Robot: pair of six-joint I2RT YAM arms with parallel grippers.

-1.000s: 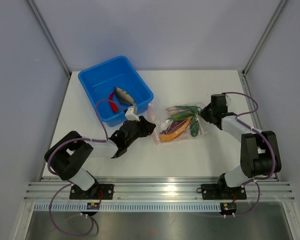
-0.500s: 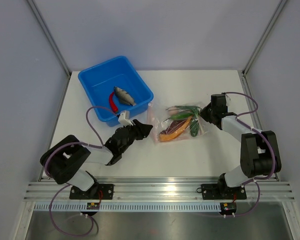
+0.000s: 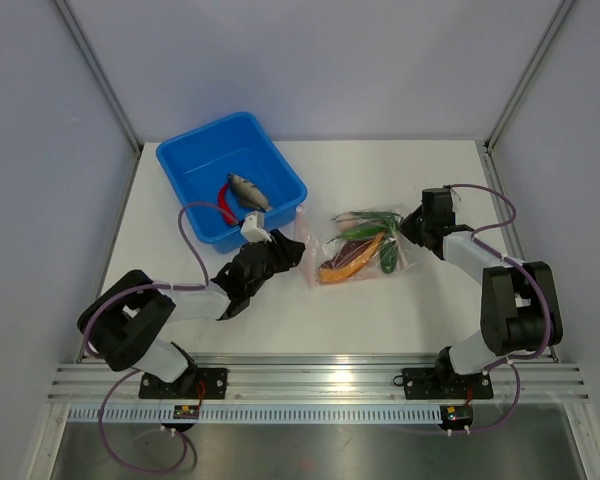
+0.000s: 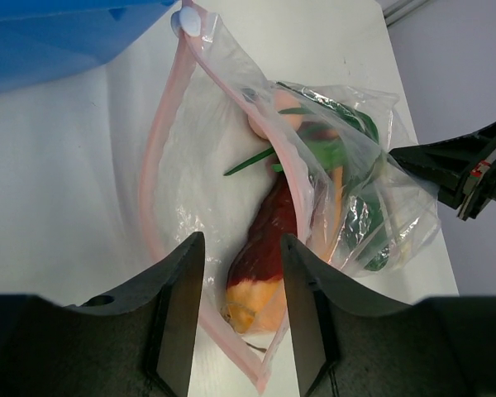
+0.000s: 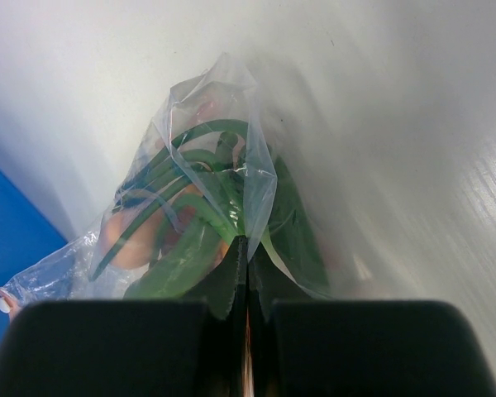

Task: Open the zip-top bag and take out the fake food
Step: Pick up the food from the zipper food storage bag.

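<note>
Clear crinkly zip-top bag (image 3: 365,250) lies four o'clock of the blue plastic tub (image 3: 195,175), its folds blurring the plastic toy foods (image 4: 264,240) inside. Left gripper (image 4: 241,256) stands half-spread and empty at the bag's mouth; right gripper (image 5: 246,248) pinches the far end.

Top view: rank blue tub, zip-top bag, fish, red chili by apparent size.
1. blue tub
2. zip-top bag
3. fish
4. red chili, about as long as the fish but thinner, so a close call.
</note>
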